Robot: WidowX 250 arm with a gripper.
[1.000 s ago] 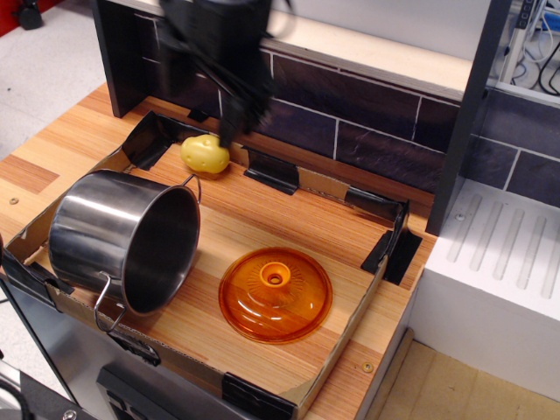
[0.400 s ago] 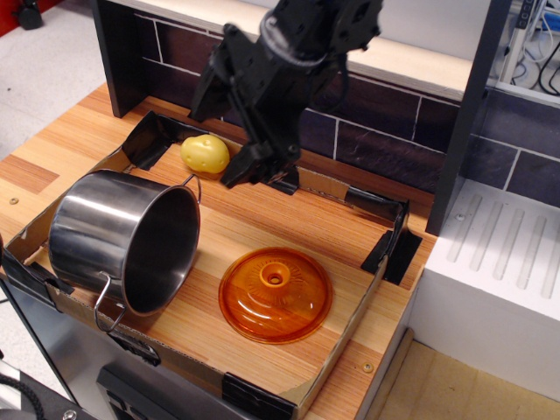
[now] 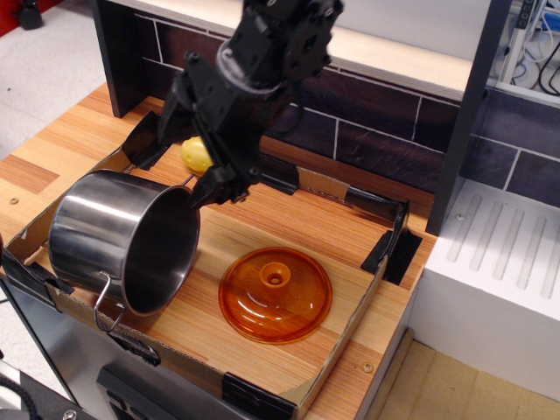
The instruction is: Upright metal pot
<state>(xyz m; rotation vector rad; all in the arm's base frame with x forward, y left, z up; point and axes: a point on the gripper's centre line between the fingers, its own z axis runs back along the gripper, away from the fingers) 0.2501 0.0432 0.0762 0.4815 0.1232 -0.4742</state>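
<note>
The metal pot (image 3: 114, 236) lies on its side at the left of the cardboard tray (image 3: 350, 319), its dark opening facing right. One wire handle (image 3: 103, 308) hangs at the front and the other sits at the top rim. My black gripper (image 3: 181, 162) hangs just above the pot's upper rim with its jaws spread apart and nothing between them. One fingertip (image 3: 203, 194) is close to the top handle, and I cannot tell whether it touches.
An orange translucent domed lid (image 3: 275, 293) lies in the tray to the right of the pot. A yellow potato-like object (image 3: 194, 155) sits at the tray's back, partly hidden by my gripper. A dark tiled wall runs behind. A white ribbed unit (image 3: 503, 262) stands at the right.
My gripper has moved down and left, from above the tray's back edge to just above the pot's rim. The pot and lid have not moved.
</note>
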